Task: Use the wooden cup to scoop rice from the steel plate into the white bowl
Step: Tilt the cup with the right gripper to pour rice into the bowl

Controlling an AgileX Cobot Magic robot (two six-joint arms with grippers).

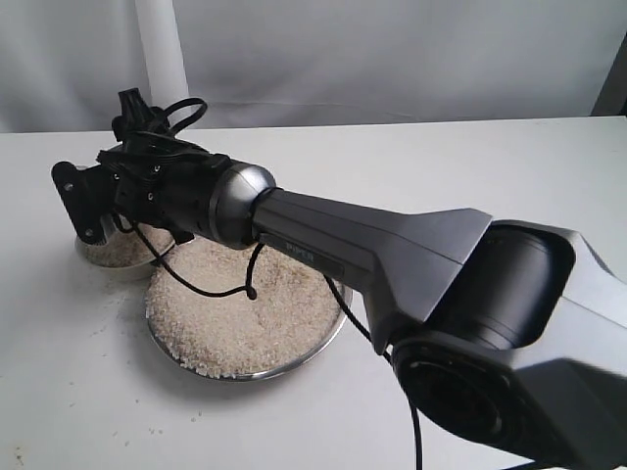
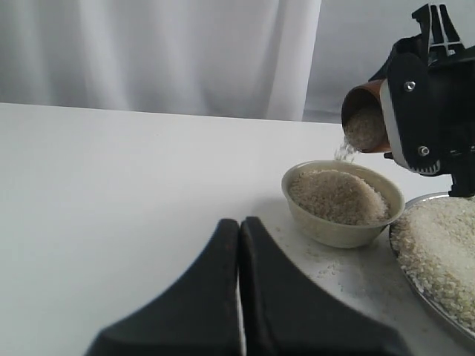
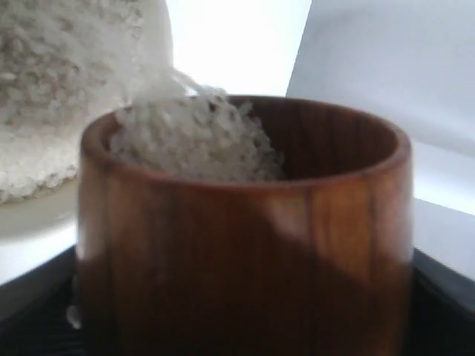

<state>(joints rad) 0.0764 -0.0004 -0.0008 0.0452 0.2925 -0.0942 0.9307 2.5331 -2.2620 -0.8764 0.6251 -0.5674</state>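
Observation:
My right gripper (image 1: 86,206) reaches across to the left and is shut on the wooden cup (image 2: 365,117), which is tilted over the white bowl (image 2: 338,230). Rice (image 2: 344,152) trickles from the cup's mouth into the bowl, which holds a heap of grains (image 2: 338,196). In the right wrist view the cup (image 3: 245,245) fills the frame with rice (image 3: 193,141) at its lip and the bowl (image 3: 37,219) beyond. The steel plate (image 1: 328,341), covered with rice (image 1: 245,304), sits right beside the bowl. My left gripper (image 2: 239,224) is shut and empty, well above the table short of the bowl.
Loose grains (image 2: 334,271) are scattered on the white table between my left gripper and the bowl. A white curtain (image 2: 148,52) hangs behind the table. The right arm's black body (image 1: 392,255) and its cable (image 1: 250,284) pass over the steel plate.

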